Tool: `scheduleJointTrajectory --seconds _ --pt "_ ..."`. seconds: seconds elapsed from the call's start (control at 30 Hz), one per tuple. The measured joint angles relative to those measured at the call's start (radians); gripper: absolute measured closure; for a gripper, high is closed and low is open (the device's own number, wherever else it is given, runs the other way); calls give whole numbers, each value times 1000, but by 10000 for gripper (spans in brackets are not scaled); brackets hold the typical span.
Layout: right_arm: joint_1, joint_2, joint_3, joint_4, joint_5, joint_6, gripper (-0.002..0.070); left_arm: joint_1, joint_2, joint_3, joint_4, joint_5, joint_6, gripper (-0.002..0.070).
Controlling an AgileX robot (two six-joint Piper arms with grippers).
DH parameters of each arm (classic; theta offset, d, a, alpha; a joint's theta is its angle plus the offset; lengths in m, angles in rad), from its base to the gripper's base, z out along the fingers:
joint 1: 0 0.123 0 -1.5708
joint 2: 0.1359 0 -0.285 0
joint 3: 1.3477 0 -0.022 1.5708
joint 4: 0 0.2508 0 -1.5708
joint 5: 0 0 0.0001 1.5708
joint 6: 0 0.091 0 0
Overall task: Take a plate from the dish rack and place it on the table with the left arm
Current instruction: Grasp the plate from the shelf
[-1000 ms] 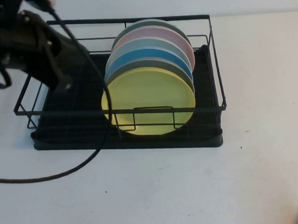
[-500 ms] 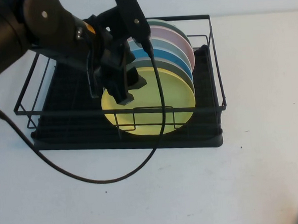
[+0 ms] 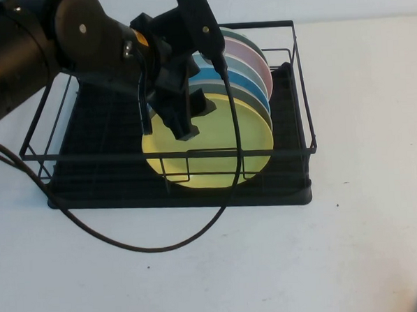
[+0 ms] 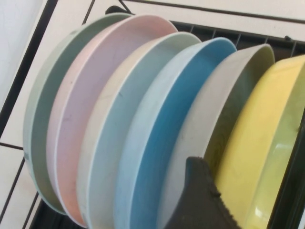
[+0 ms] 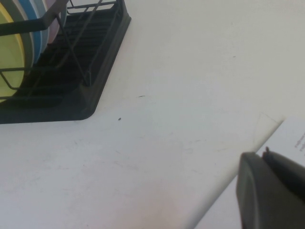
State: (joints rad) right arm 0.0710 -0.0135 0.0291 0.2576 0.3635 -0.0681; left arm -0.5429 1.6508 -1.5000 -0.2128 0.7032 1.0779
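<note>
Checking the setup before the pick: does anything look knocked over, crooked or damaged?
Nothing stands out. The plates, yellow plate in front, stand in a neat row in the dish rack, which sits flat on the table. The left claw hangs open above the yellow plate. The right claw is off to the side.

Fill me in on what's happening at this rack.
The left gripper hangs open over the top edge of the yellow plate, the front one of a row standing on edge in the dish rack. It holds nothing; the plate is not yet lifted. The right gripper sits off to the side over the table, away from the rack.
</note>
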Motion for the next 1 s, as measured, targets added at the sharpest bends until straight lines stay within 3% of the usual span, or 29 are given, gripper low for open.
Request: scheduleJointTrajectory --seconds 0.3,0.77,0.87,1.0 --pt "0 0 0 0 0 0 696 0 0 0 -14 52 28 316" --pt "0 0 0 4 2 0 696 0 78 -1 -12 -18 39 328" --pt "0 0 0 4 2 0 696 0 86 -1 -10 -47 39 384" --pt "0 0 0 4 2 0 696 0 82 -1 -10 -81 41 557"
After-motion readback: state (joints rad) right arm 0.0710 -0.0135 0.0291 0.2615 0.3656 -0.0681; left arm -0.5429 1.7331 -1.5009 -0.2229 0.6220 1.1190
